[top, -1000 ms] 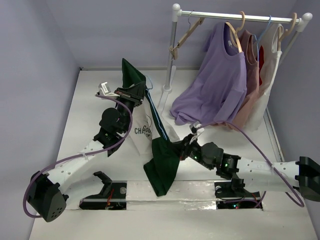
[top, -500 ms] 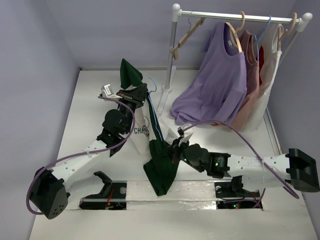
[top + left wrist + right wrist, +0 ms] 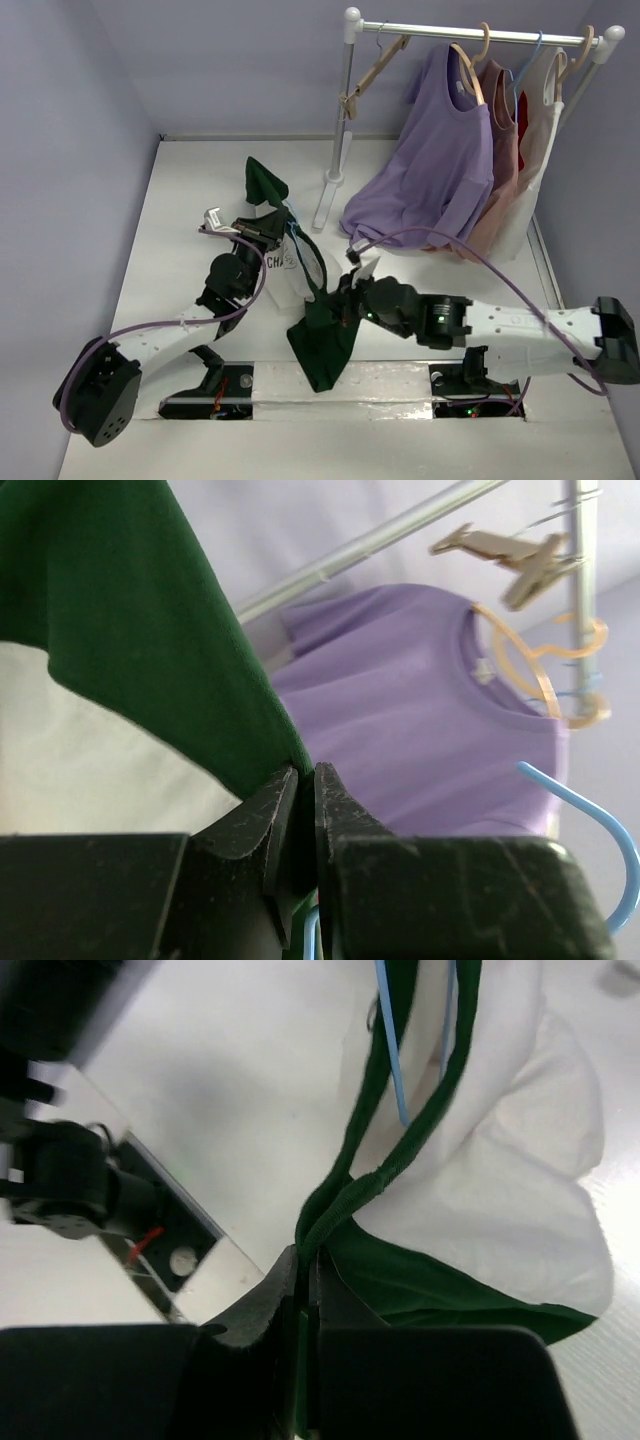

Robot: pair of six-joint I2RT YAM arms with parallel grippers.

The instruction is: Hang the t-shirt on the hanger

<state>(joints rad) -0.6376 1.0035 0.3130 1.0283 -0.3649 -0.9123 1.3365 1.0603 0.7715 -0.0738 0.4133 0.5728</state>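
The t-shirt (image 3: 300, 275), cream-white with dark green sleeves and collar, hangs bunched between my two grippers above the table. One green sleeve (image 3: 263, 182) sticks up at the far end and the other (image 3: 325, 345) droops toward the near edge. My left gripper (image 3: 283, 228) is shut on green fabric of the t-shirt (image 3: 130, 630); its tips (image 3: 306, 770) are pressed together. The thin light-blue hanger (image 3: 600, 820) shows its hook beside them. My right gripper (image 3: 338, 300) is shut on the green collar (image 3: 400, 1160) at its tips (image 3: 305, 1255). Blue hanger wires (image 3: 390, 1050) run inside the collar.
A white clothes rack (image 3: 340, 120) stands at the back right. It carries a lavender t-shirt (image 3: 430, 170), pink and white tops (image 3: 520, 150) and a bare wooden hanger (image 3: 370, 70). A metal strip with dark openings (image 3: 215, 380) lies along the near edge.
My left gripper has come down and toward the near side, lowering the shirt's upper end. My right gripper has moved left and a little farther in, still holding the collar.
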